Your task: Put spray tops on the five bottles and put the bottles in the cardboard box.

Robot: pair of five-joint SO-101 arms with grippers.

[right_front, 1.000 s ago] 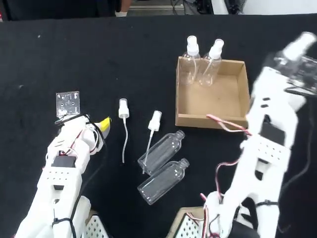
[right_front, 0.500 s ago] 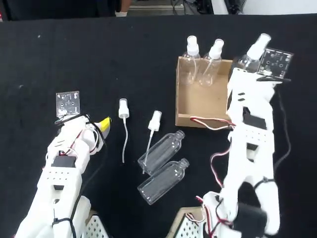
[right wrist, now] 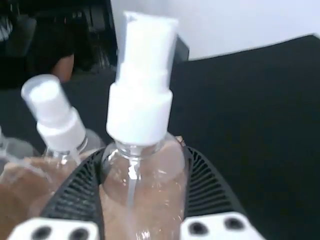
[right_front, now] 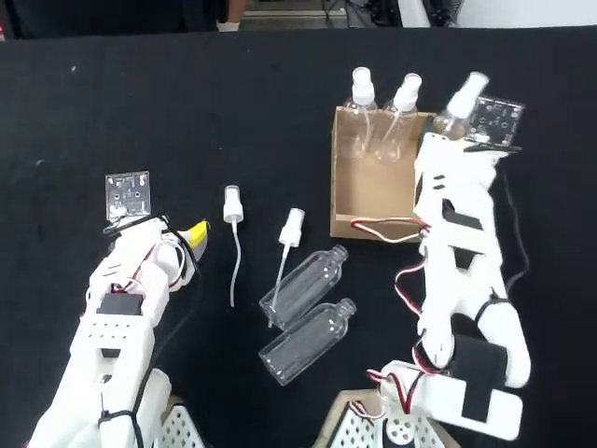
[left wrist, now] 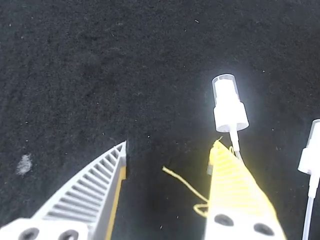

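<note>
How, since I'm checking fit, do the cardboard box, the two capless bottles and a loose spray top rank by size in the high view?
1. cardboard box
2. upper capless bottle and lower capless bottle, alike
3. loose spray top

The left arm [right_front: 112, 331] and the right arm [right_front: 457, 266] are white printed shells with black servo blocks, thin red wires trailing behind the jaws, and a square circuit board [right_front: 128, 196] beside the jaws of each. The left gripper [left wrist: 170, 150] has one white ribbed finger [left wrist: 85, 200] and one taped yellow [left wrist: 232, 187]. The right gripper [right wrist: 142, 185] has black ribbed fingers [right wrist: 75, 192] on white bases with dark screw holes.
</note>
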